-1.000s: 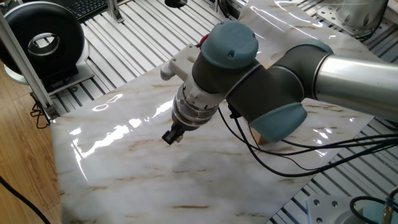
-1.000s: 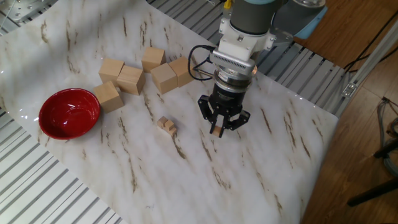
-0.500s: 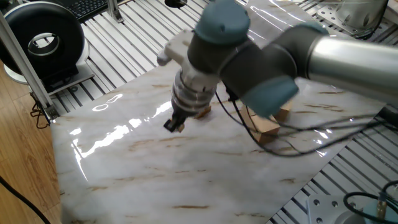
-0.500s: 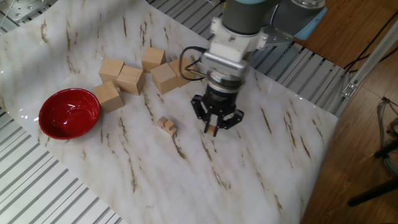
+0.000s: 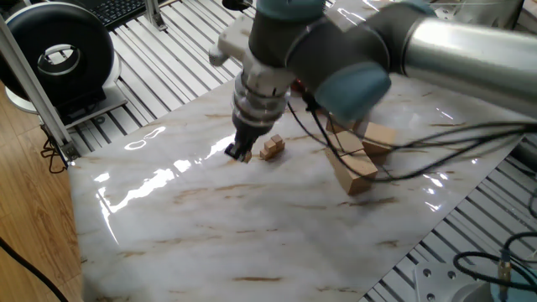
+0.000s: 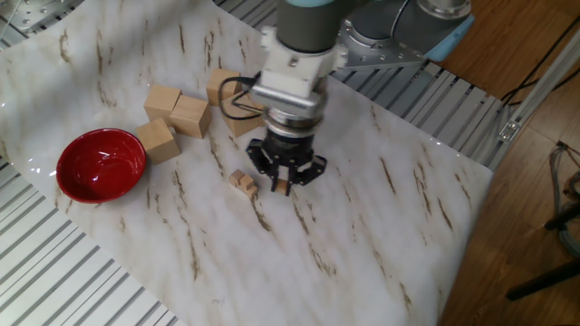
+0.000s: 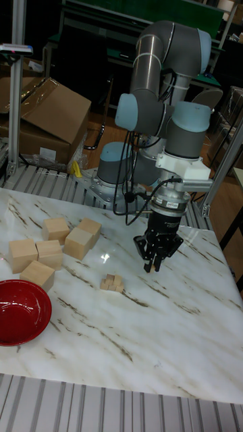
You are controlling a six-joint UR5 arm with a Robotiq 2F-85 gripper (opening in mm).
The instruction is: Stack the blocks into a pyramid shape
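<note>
Since the earlier frames the arm has swung across the marble table (image 6: 381,244) toward the small pile, so the gripper (image 6: 282,185) now hangs just beside the tiny cubes instead of well to their side. The gripper (image 7: 156,264) points straight down, its fingers closed on one tiny tan block (image 6: 282,186), which shows between the fingertips in the other fixed view. The held block is clear of the table surface.

The pyramid shape (image 6: 242,182) sits on the marble as a small stepped cluster of tiny tan cubes; in the tall fixed view (image 7: 112,283) it lies near the gripper, apart from it. In one fixed view the cluster (image 5: 271,148) appears just beside the fingertips (image 5: 241,152).

The large pale wooden blocks (image 6: 190,116) stand grouped farther back on the table, partly hidden by the wrist. A red bowl (image 6: 101,164) rests near the table edge, well apart from the gripper.
</note>
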